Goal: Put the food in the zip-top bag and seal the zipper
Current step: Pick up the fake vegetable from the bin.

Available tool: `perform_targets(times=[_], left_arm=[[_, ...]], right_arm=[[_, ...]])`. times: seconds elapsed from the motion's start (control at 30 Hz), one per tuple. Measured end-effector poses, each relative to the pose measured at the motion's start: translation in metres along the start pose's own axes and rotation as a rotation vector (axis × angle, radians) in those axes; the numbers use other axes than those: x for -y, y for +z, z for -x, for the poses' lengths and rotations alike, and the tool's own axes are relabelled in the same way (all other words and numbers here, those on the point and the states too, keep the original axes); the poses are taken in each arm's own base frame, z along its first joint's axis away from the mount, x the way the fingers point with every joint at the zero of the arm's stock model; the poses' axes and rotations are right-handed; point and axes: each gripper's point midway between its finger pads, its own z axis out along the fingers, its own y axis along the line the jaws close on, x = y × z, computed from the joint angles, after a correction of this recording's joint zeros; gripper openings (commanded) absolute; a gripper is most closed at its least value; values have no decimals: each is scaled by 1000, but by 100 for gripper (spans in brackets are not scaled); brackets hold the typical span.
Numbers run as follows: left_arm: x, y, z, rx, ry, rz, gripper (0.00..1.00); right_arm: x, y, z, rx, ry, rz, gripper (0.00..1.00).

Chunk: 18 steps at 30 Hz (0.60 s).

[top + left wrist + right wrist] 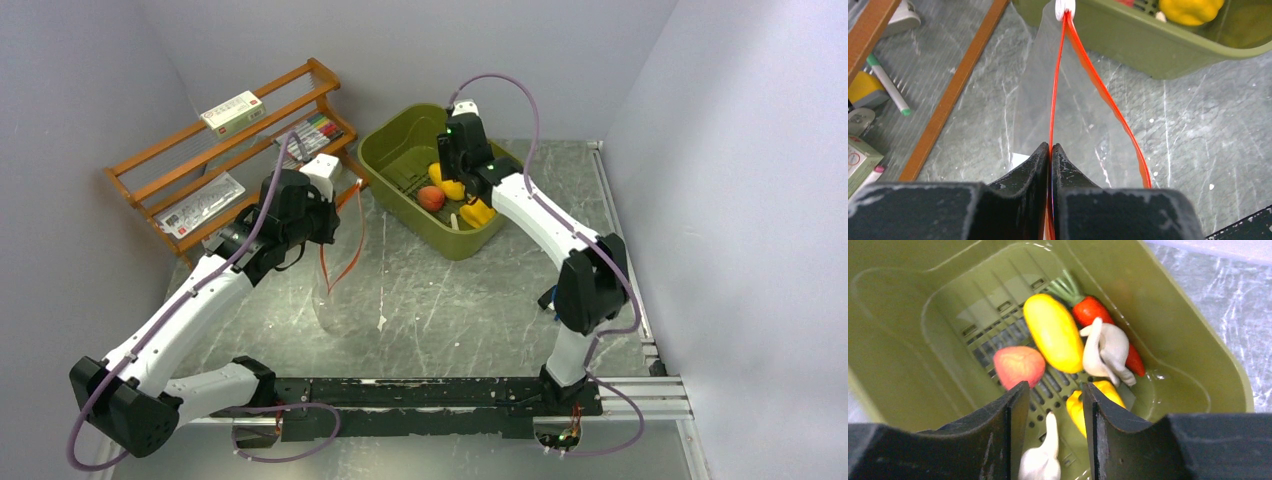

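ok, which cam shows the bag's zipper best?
Left wrist: the zipper fills the frame, its two red-orange strips spread apart, one end pinched in the left pincer. Top external shows only a thin red loop. Right wrist shows none of it.

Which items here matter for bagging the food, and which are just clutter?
Job: zip-top bag, zipper, carrot, red-orange fruit, yellow squash, white piece, yellow pepper.
Lying about: wooden rack, markers, white box, olive basket.
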Motion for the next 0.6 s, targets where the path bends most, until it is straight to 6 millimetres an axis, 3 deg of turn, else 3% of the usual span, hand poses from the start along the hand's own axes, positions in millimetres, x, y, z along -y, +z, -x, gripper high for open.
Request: perform_targets(times=[0.33,0.6], left_arm=[[7,1,-15,50,13,-58,7],[8,-5,-10,96,16,-70,7]], right_arm=[[34,64,-25,-107,22,-121,40],[37,102,-45,-173,13,-138,38]])
